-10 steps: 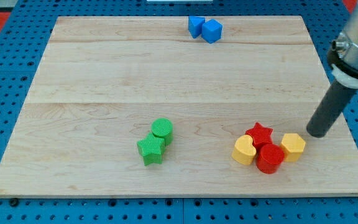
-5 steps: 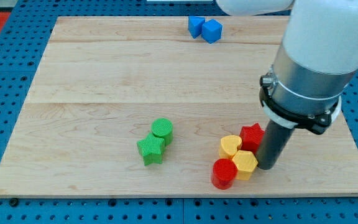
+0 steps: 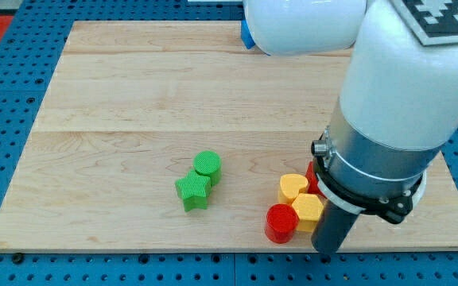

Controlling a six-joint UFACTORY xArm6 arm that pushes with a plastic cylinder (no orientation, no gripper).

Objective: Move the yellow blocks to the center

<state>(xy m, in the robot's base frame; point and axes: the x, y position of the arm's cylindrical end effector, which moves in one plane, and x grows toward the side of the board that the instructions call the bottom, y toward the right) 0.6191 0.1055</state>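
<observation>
blocks crowd together near the view's bottom right of the pale wooden board (image 3: 133, 87). my tip (image 3: 326, 251), the lower end of the straight dark rod, sits close to the board's bottom edge, just to the view's right of and slightly below the yellow hexagonal block (image 3: 308, 211); whether it actually touches that block i cannot tell. there are no fingers on this rod, so nothing opens or closes and nothing is held; it only rests beside the blocks.

the yellow hexagonal block lies touching the yellow heart-shaped block (image 3: 293, 187), which sits just above it toward the view's top left. both yellow pieces are in the lower right part of the board, well apart from its middle. the red cylinder block (image 3: 281, 222) stands against the yellow hexagonal block on its left side, nearest the board's bottom edge. a sliver of another red block (image 3: 312, 181) shows just right of the yellow heart-shaped block, mostly hidden behind the arm, so its shape cannot be made out.

further toward the view's left, the green cylinder block (image 3: 207, 166) touches the green star-shaped block (image 3: 193, 191) below it; this pair is well apart from the yellow and red group.

at the view's top, a small edge of a blue block (image 3: 245, 35) peeks out from behind the big white arm body (image 3: 396, 87), its shape hidden.
</observation>
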